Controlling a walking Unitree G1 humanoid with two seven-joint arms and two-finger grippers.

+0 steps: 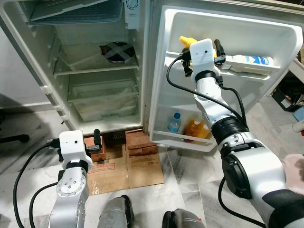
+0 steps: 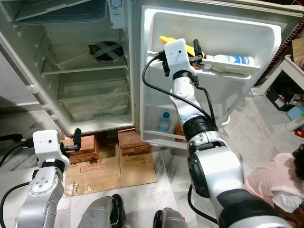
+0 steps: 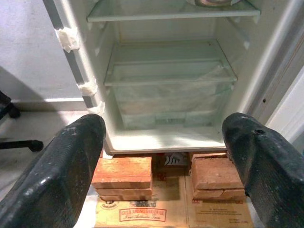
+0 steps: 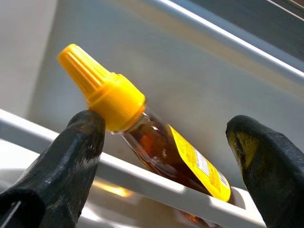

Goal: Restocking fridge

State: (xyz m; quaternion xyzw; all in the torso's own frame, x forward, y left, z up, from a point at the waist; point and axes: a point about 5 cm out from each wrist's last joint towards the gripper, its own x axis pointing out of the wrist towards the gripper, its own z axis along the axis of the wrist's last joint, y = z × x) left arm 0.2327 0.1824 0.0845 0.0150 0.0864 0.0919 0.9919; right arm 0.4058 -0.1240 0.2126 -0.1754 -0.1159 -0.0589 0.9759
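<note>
The fridge stands open, its door [image 1: 285, 38] swung to the right. A bottle of amber liquid with a yellow cap [image 4: 102, 92] and yellow label leans tilted in the upper door shelf [image 4: 156, 183]; its cap [image 1: 186, 42] pokes out beside my right wrist. My right gripper [image 4: 166, 126] is raised to that shelf and open, one finger [image 4: 71, 152] close by the cap, the other well clear. A white bottle [image 1: 249, 61] lies further along the same shelf. My left gripper [image 3: 164, 137] hangs low and open before the fridge's base.
The lower door shelf holds a blue-capped water bottle [image 1: 175, 122] and an orange bottle [image 1: 195, 129]. A covered dish [image 1: 118, 51] sits on a fridge shelf above the crisper drawer [image 1: 107, 102]. Bricks [image 1: 140, 142] and cardboard [image 1: 128, 168] lie underneath. A person in pink [image 2: 285, 183] is at lower right.
</note>
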